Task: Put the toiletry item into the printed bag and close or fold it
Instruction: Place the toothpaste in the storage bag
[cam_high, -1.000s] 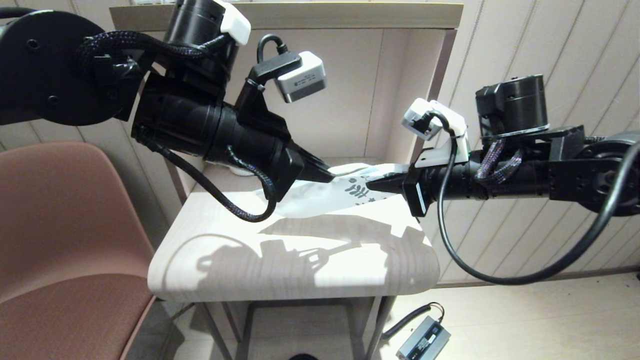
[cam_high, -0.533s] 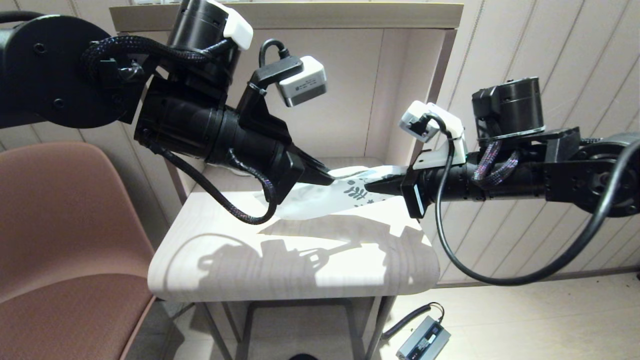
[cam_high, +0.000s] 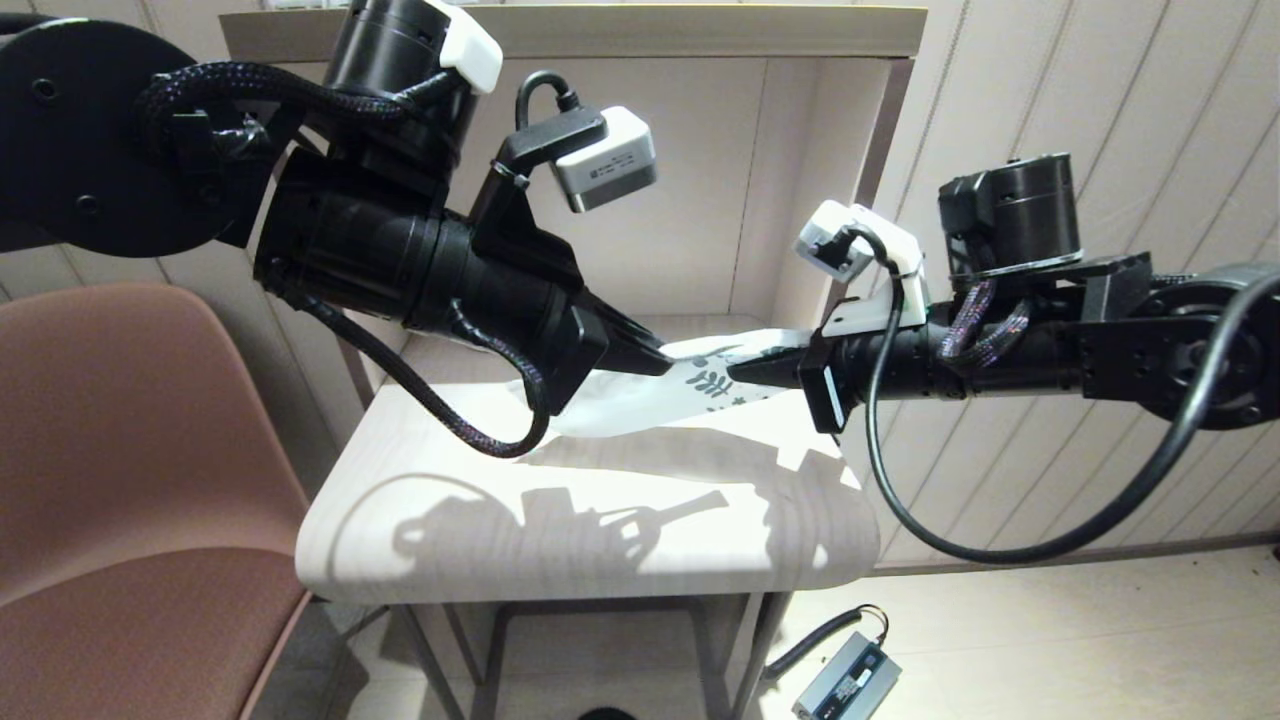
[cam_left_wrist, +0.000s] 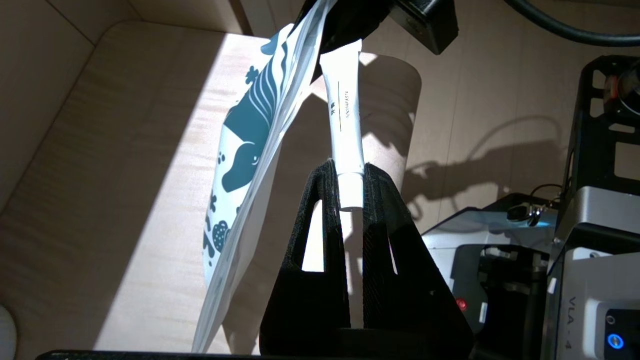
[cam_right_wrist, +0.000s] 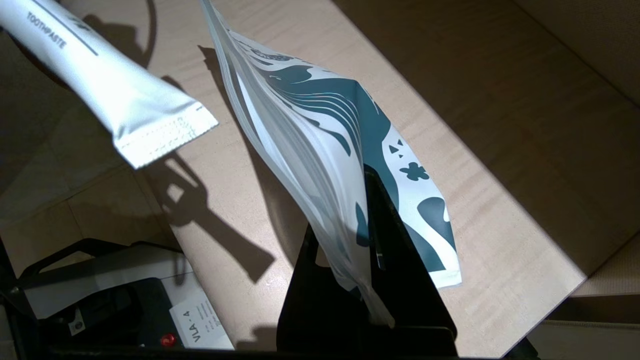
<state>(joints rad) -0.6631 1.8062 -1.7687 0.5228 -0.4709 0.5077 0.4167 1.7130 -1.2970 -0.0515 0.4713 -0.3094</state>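
**Tube held beside the bag, not yet inside**

The tube (cam_left_wrist: 345, 125) is gripped at its cap end by the left end effector (cam_left_wrist: 350, 187), above the counter (cam_high: 600, 540), so its flat crimped end can lead. The right end effector (cam_right_wrist: 370, 260) pinches the bag (cam_right_wrist: 325, 165) at one printed edge, and the bag hangs free just beside the tube. The bag's mouth is hard to make out; I cannot tell if it is open.
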